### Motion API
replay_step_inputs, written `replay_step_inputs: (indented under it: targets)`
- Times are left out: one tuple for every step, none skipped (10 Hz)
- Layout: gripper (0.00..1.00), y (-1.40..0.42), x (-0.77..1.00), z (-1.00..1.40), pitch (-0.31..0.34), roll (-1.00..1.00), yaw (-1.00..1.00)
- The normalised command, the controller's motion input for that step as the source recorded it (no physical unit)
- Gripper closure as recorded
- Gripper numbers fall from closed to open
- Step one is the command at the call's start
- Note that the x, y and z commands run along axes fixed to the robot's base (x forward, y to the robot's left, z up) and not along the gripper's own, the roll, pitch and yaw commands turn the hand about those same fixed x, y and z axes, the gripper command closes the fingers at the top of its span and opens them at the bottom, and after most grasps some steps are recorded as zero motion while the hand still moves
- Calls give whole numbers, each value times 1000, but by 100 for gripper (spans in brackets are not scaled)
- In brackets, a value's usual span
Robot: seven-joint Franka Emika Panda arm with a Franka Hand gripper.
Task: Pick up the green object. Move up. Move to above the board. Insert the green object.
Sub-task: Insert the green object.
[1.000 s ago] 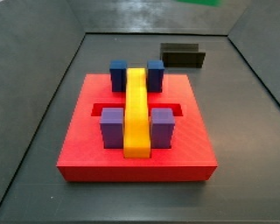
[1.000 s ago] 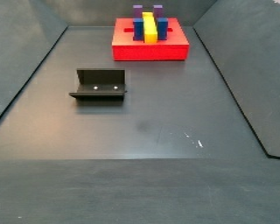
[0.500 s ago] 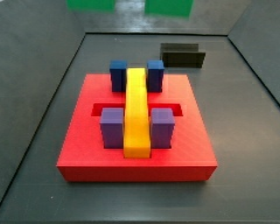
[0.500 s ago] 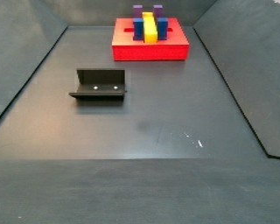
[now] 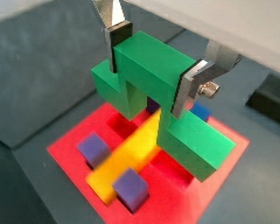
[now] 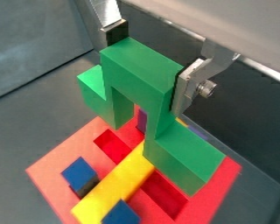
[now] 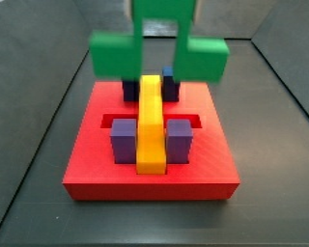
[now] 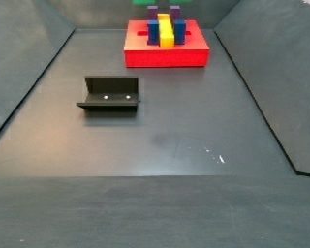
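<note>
Worktop (image 8: pixel 170 145): dark grey, matt, one continuous flat sheet with faint pale scuffs near one edge. Enclosure walls (image 8: pixel 28 58): dark grey panels rising on the far side and both flanks, seams visible where they meet the worktop. Fixture (image 8: pixel 109 95) stands on the floor. Lighting: even, diffuse, with soft reflections and weak shadows

Four cameras set around the board (image 7: pixel 151 159).

The board is viewed close and steeply from its near edge in a side view, and from far across the floor past the fixture (image 8: pixel 109 94) in a side view (image 8: pixel 167 46). It is looked down on past the gripper (image 5: pixel 156 63) and the green object (image 6: pixel 149 109) in both wrist views.
</note>
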Motion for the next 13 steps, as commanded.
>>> replay_step_inputs:
  targets:
    - [100,169,37,-549,-19,-89,151]
    - [100,0,-26,0,-20,0,0]
    - [100,0,0,0,0,4,0]
    - [100,-3,-11,-169,0,71,0]
    - [100,-97,0,-254,-27,81,0]
    - [100,-154,0,-254,-30,87,0]
    - [100,-157,20,-226,-16,139,0]
    - [100,-80,0,-169,-20,174,0]
    - [100,0,-54,-186,-31,166,29]
    - [100,0,-171,-206,-77,104,69]
    - [100,23,-26,-251,-123,7,160]
    - [100,0,0,-237,-89,0,83]
    - [100,0,0,-220,-81,0,43]
